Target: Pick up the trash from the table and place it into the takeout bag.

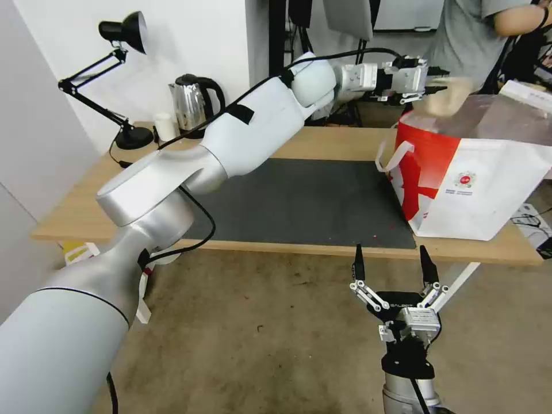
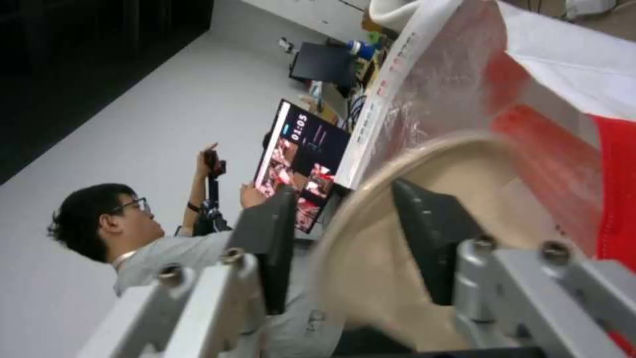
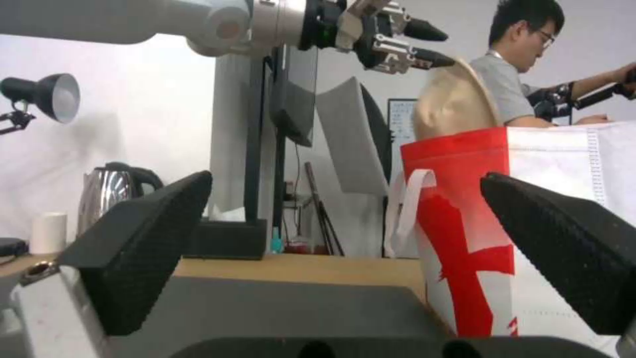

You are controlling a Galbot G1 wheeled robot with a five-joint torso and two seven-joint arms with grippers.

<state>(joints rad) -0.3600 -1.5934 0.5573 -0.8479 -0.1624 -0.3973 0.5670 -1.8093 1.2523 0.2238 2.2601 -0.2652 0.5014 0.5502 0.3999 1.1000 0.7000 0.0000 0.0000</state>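
The shallow beige bowl (image 1: 447, 96) hangs tilted and blurred over the open mouth of the white-and-red takeout bag (image 1: 477, 178), which stands on the right end of the light-wood table (image 1: 322, 141). My left gripper (image 1: 444, 80) reaches out just above the bag's red end, open. In the left wrist view one finger lies inside the bowl (image 2: 371, 268) and the other stands clear of its rim. The right wrist view has the bowl (image 3: 454, 102) below the left gripper (image 3: 449, 48), above the bag (image 3: 563, 199). My right gripper (image 1: 391, 261) waits open in front of the table's front edge.
A dark grey mat (image 1: 299, 201) covers the table's middle. A black desk lamp (image 1: 123, 34), a steel kettle (image 1: 192, 103) and a small white cup (image 1: 165, 126) stand at the back left. A person works behind the bag.
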